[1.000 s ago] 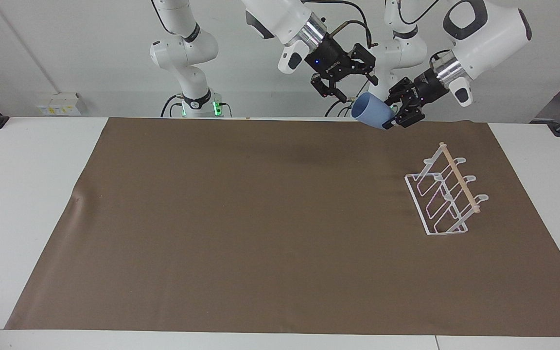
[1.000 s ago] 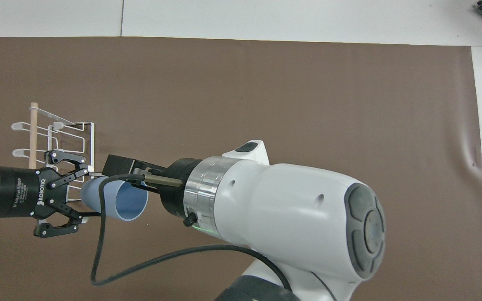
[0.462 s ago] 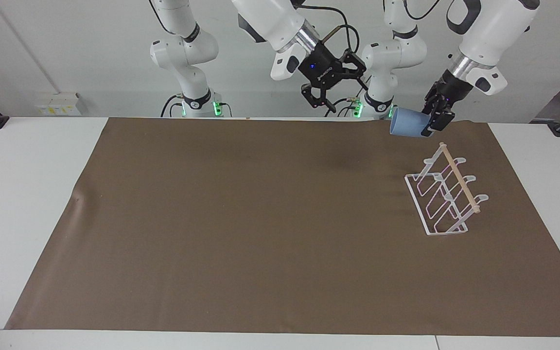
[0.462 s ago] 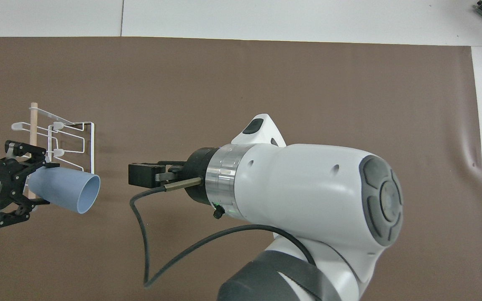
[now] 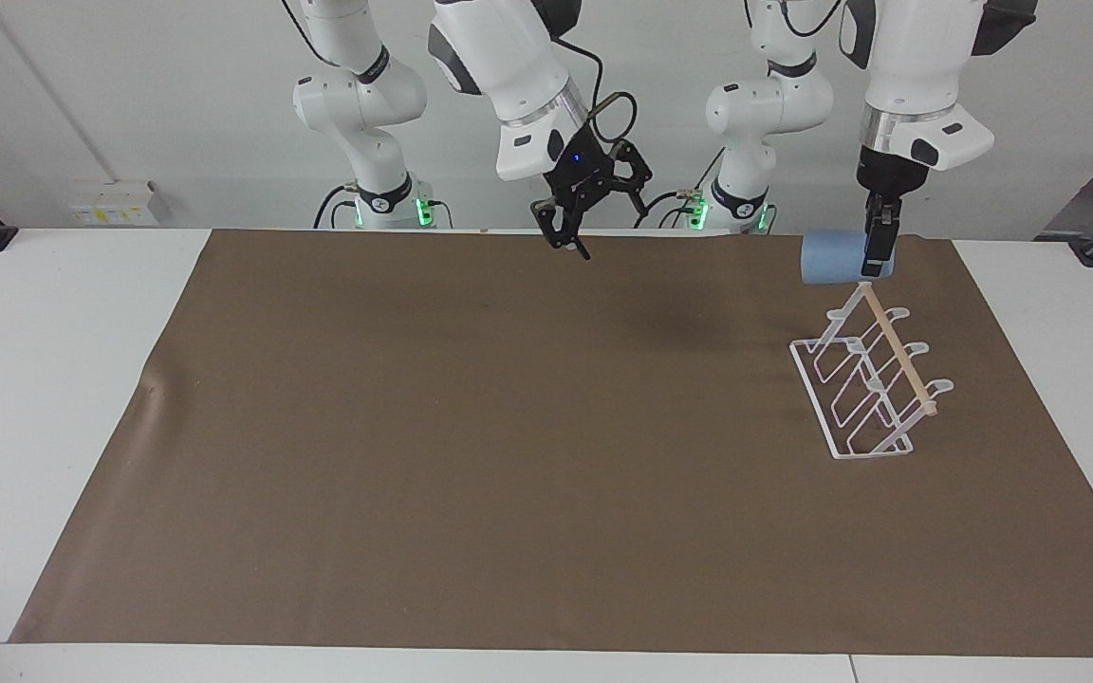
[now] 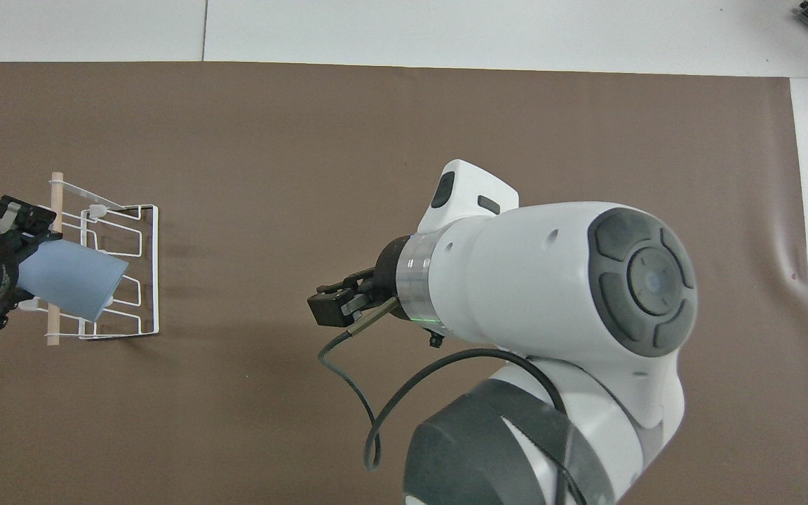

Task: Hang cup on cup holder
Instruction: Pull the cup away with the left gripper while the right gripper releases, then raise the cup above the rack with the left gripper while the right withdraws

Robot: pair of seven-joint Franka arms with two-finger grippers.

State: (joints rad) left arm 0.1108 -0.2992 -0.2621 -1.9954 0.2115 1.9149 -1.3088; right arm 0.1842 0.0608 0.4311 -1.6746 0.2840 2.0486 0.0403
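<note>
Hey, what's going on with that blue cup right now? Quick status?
Left gripper shut on the cup, held sideways in the air over the cup holder. Not hung yet. Right gripper open, empty, over the mat. Nothing in the way.

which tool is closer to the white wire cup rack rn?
Left. The left tool is over the white wire cup rack, shut on the light blue plastic cup. The right tool hangs open over the brown mat, well toward the table's middle.

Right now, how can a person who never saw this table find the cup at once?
Find the brown mat, then the white wire cup holder at the left arm's end. Just above it, the left tool holds the cup sideways: the only light blue thing.
</note>
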